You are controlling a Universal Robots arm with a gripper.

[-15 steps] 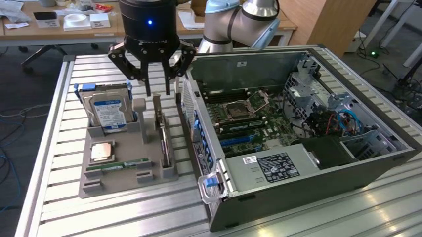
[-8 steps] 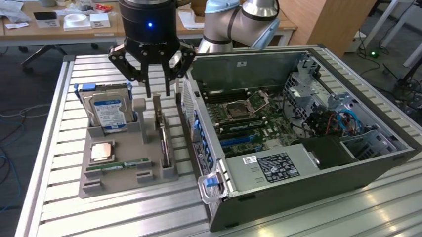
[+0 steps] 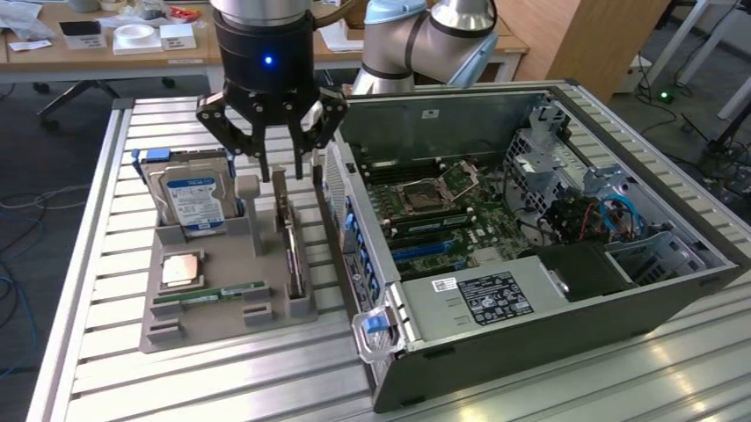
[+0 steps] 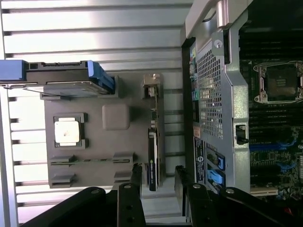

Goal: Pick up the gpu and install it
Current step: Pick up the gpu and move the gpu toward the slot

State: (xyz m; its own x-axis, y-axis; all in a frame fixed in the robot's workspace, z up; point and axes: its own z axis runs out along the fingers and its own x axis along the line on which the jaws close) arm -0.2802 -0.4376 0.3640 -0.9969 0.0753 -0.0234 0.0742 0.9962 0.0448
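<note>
Slatted aluminium forms your bench (image 3: 176,378), with a wooden cabinet (image 3: 586,35) in the room behind it. Two things sit side by side on it: a grey fixture tray (image 3: 223,327) and an open tower PC case (image 3: 528,330). The case lies on its side, so the motherboard (image 3: 481,224) faces up and can be reached from above. The tray gives each part its own seat: a blue-labelled hard drive (image 3: 193,202) propped upright at one end, a CPU (image 3: 178,270) lying flat, a green memory stick (image 3: 211,293) in a slot, and the gpu (image 3: 294,255) standing on its long edge in the channel nearest the case. That upright pose looks chosen to offer a thin top edge for pinching, and it matches how the card would stand in a slot. Your gripper (image 3: 285,169) hangs directly over the gpu with its fingers apart and nothing between them. In the wrist view the two fingertips (image 4: 136,172) straddle the line of the card, one on each side, clear of it. The gpu rests untouched in the tray, its metal bracket at the end toward the hard drive. The board's expansion slots (image 3: 423,251) look unoccupied, so the pick has not yet been made.
</note>
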